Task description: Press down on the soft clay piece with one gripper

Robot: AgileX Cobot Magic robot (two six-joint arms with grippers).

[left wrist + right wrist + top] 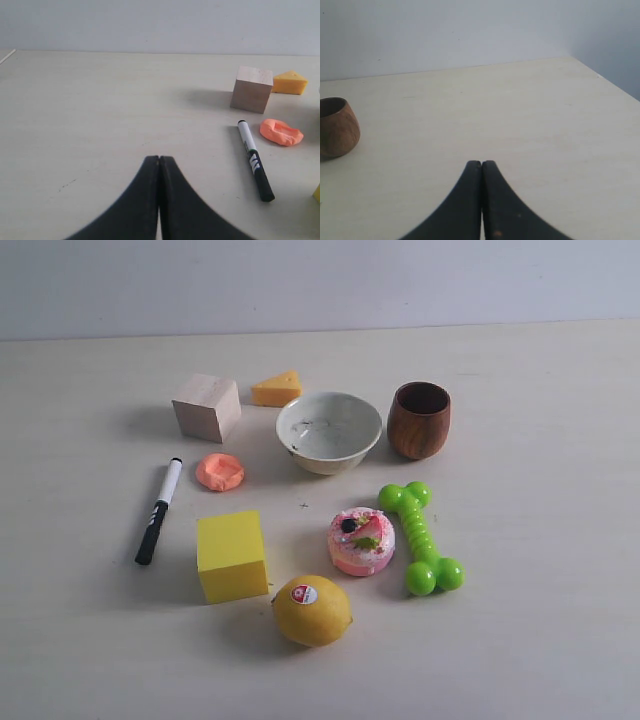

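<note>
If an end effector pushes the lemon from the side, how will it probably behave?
The lemon looks rounded and oval, so it would probably roll or wobble instead of sliding straight. Its skin appears smooth and slightly shiny, so pads may slip on it. It lies very close to the yellow block, which could stop a roll toward that side.

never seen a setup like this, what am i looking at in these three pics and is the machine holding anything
It is a two-armed robot at a pale table. One picture is an outside camera looking over the table; neither arm shows in it. The other two come from cameras on the wrists, each looking along its own black claw: left claw, right claw. Both are shut and hold nothing.

On the table lie a wooden cube, a cheese wedge, a white bowl, a wooden cup, a marker, a yellow block, a lemon, a toy cake, a green bone toy and a dented orange clay piece, which a claw is meant to press.
</note>
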